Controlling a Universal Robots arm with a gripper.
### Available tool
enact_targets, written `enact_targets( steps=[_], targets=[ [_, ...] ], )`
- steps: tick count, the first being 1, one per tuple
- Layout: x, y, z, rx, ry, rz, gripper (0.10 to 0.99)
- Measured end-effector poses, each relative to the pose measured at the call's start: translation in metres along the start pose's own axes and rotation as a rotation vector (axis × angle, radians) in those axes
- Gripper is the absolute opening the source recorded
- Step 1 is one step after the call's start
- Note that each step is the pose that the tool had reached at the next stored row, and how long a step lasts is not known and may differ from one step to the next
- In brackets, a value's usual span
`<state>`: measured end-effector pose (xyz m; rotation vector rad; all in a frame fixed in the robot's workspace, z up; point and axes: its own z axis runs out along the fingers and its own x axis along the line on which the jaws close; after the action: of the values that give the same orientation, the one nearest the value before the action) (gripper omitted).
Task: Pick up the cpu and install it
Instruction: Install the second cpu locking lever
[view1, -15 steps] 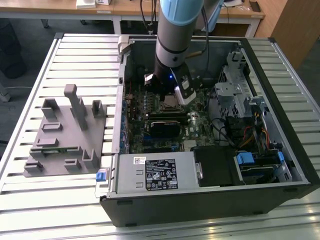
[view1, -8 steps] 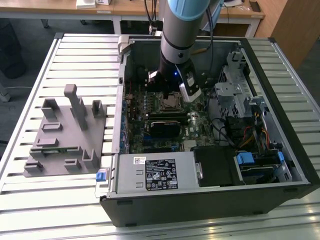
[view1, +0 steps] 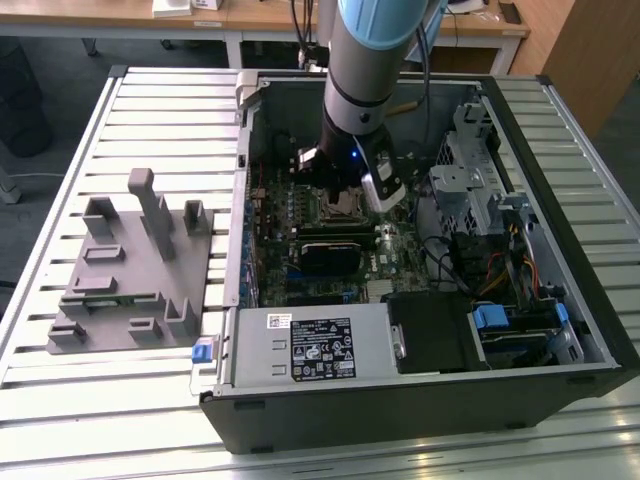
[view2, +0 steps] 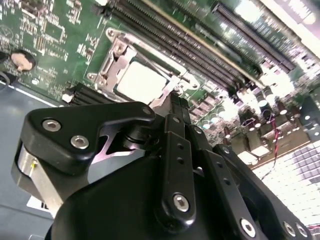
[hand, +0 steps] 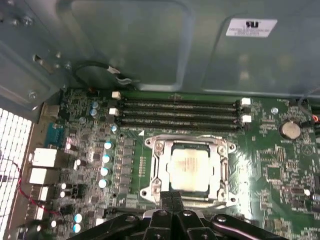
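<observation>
At the exterior view's left, a grey plastic fixture (view1: 130, 265) is laid on the slatted table (view1: 60, 180), well apart from the work. To its right, an open computer case (view1: 420, 400) is laid on its side, with the green motherboard (view1: 280, 250) exposed inside. The robot arm (view1: 365, 60) is lowered into the case from the far side, and the gripper (view1: 345, 200) is held just above the socket (view1: 340, 208) near the middle of the board.

In the first wrist view, the cpu (hand: 189, 167) is seen seated flat inside the socket's metal frame (hand: 155, 170). It is a small square chip with a pale, silvery top, slightly glossy, with faint print on it. Four long memory slots (hand: 180, 112) are set just beyond it, toward the case wall. The gripper's fingers (hand: 172, 202) are pressed together, clamped on nothing, with their tips near the edge of the frame.

In the second wrist view, the cpu (view2: 142, 80) is shown bright white within the frame, just past the closed fingertips (view2: 175, 102).
</observation>
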<state>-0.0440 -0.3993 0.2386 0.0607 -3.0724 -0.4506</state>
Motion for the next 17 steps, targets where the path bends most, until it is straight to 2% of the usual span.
enact_targets(
  steps=[6,12,17],
  targets=[
    [0.0003,-0.0095,-0.0010,0.000,-0.0021,0.007,0.106],
    [0.0003,-0.0106,0.0014,0.000,-0.0023,0.007,0.106],
    [0.0065,-0.0115,0.0053,0.000,-0.0022,0.008,0.106]
  ],
)
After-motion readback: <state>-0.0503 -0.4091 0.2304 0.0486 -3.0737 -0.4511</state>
